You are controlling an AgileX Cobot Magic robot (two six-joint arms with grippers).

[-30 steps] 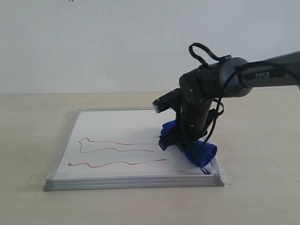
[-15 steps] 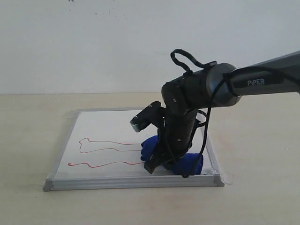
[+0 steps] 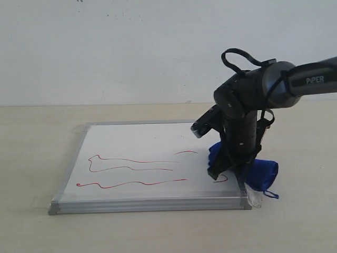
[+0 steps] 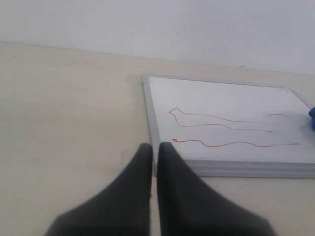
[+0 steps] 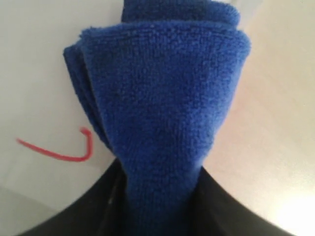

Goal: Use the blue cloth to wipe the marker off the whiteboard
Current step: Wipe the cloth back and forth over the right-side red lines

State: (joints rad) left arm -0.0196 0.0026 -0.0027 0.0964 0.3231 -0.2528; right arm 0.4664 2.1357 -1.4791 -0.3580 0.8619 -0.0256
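The whiteboard (image 3: 138, 139) lies flat on the table, and the red marker (image 3: 131, 161) runs in wavy lines across its left and middle. A short red hook (image 3: 222, 180) shows near the board's right edge. My right gripper (image 3: 221, 169) points down at that edge, shut on the blue cloth (image 3: 261, 174), which bulges over the frame with its loop hanging. In the right wrist view the cloth (image 5: 162, 93) fills the jaws beside the red hook (image 5: 64, 153). My left gripper (image 4: 154, 153) is shut and empty, just off the board's corner (image 4: 153, 164).
The beige tabletop (image 3: 31, 158) surrounds the board on all sides. A plain white wall (image 3: 105, 47) stands behind. A clear tape tab (image 3: 256, 200) sticks out at the board's near right corner. The right arm's cable loops above its wrist (image 3: 239, 55).
The right arm swept the cloth left toward the board's front middle, then back right to the right edge. The cloth now hangs partly off the frame. The left gripper was already shut and has not moved.
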